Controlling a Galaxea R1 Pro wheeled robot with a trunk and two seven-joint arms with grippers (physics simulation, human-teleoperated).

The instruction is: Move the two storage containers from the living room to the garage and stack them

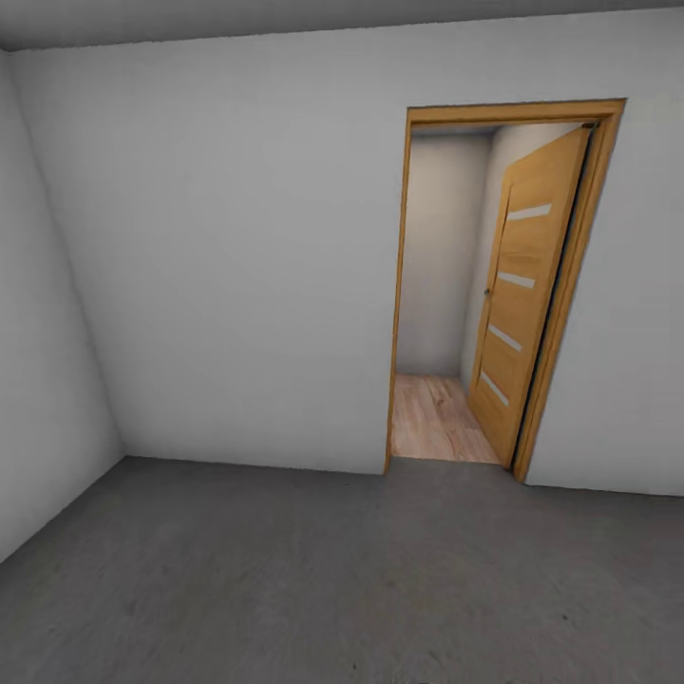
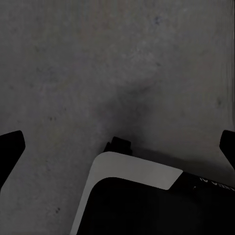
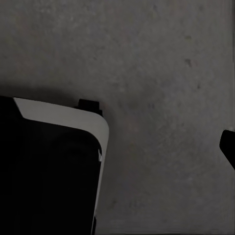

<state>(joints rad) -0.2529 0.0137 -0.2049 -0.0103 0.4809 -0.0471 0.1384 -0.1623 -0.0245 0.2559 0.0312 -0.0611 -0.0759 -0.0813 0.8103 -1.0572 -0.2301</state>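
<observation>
Left wrist view: floor [image 2: 98,63] beneath gripper [image 2: 117,147].

My left gripper [image 2: 117,147] has black fingers [image 2: 11,147]. They look like dark, pointy tips at the two sides of the left wrist view. My base [image 2: 132,169] is below, with a round white corner and a black top. It has a small black block at its edge and tiny pale letters I cannot read. One black finger [image 3: 228,147] of my right gripper shows too, and the same white-edged base.
</observation>
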